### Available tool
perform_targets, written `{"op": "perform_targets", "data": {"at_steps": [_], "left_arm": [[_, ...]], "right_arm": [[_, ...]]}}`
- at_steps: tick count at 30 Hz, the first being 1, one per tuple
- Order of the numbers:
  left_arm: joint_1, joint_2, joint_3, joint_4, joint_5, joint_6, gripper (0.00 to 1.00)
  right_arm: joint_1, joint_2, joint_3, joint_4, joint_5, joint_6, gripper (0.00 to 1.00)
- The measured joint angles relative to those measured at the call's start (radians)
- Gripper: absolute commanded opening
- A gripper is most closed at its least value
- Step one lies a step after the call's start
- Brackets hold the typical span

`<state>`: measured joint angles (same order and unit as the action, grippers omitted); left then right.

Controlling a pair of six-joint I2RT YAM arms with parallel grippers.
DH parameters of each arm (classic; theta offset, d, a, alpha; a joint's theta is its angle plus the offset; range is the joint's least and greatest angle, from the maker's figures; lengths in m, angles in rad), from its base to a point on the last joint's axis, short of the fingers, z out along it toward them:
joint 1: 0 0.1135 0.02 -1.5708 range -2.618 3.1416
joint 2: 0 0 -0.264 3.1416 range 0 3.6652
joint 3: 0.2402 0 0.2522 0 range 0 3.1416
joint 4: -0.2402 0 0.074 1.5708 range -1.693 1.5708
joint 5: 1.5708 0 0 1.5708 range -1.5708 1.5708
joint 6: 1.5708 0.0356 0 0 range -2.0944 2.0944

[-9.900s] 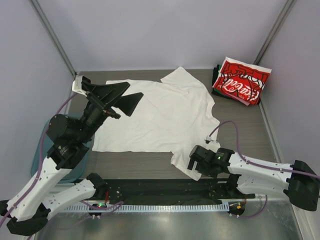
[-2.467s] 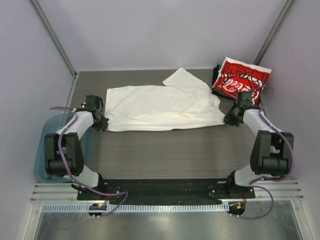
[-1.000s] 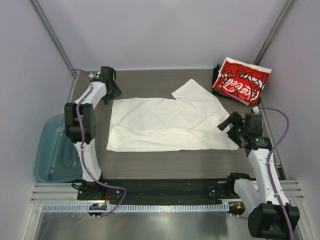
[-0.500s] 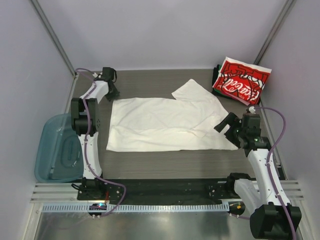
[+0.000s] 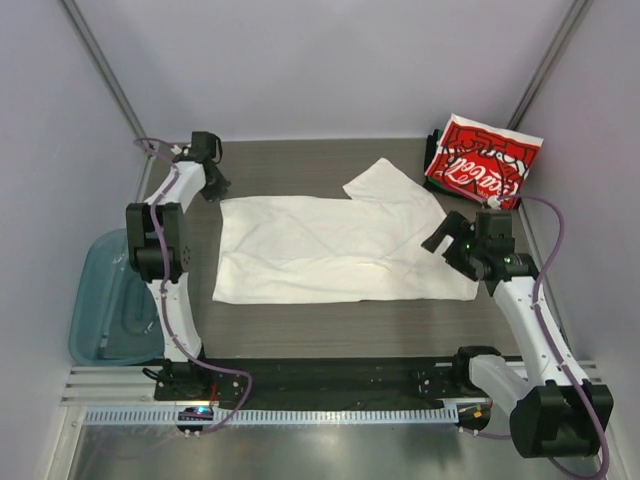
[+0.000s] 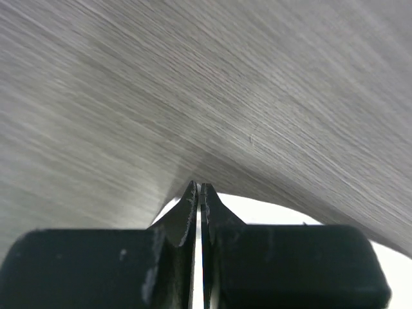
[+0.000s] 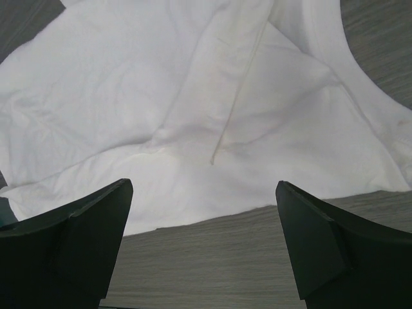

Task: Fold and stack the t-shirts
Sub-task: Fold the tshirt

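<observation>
A plain white t-shirt [image 5: 330, 250] lies folded in half lengthwise across the middle of the table, one sleeve [image 5: 385, 180] sticking out at the back. My left gripper [image 5: 214, 188] reaches to the shirt's far left corner. In the left wrist view its jaws [image 6: 198, 188] are shut, and white cloth [image 6: 270, 209] rises to the tips. My right gripper [image 5: 446, 236] hovers open over the shirt's right end, near the collar [image 7: 335, 71]. Nothing is between its fingers [image 7: 96, 238]. A stack of folded t-shirts, the top one red with white script [image 5: 483, 160], rests at the back right corner.
A teal translucent bin [image 5: 105, 300] sits on the table's left end beside the left arm. Grey walls close in on three sides. Bare wood-grain table [image 5: 330, 325] runs between the shirt and the arm bases.
The left gripper slid a little nearer to the shirt's far left corner and shut there. The right gripper moved well toward the back, still open. The shirt has not moved.
</observation>
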<state>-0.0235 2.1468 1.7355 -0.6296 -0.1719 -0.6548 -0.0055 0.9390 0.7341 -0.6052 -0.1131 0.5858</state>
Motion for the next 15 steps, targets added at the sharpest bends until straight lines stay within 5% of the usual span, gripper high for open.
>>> {"op": "perform_targets", "data": {"at_steps": [5, 15], "left_arm": [[0.013, -0.071, -0.012, -0.006, 0.000, -0.011, 0.00], [0.013, -0.061, -0.005, -0.021, 0.050, -0.014, 0.00]], "right_arm": [[0.057, 0.188, 0.171, 0.050, 0.009, -0.031, 1.00], [0.144, 0.861, 0.787, 0.100, 0.025, -0.159, 1.00]]}}
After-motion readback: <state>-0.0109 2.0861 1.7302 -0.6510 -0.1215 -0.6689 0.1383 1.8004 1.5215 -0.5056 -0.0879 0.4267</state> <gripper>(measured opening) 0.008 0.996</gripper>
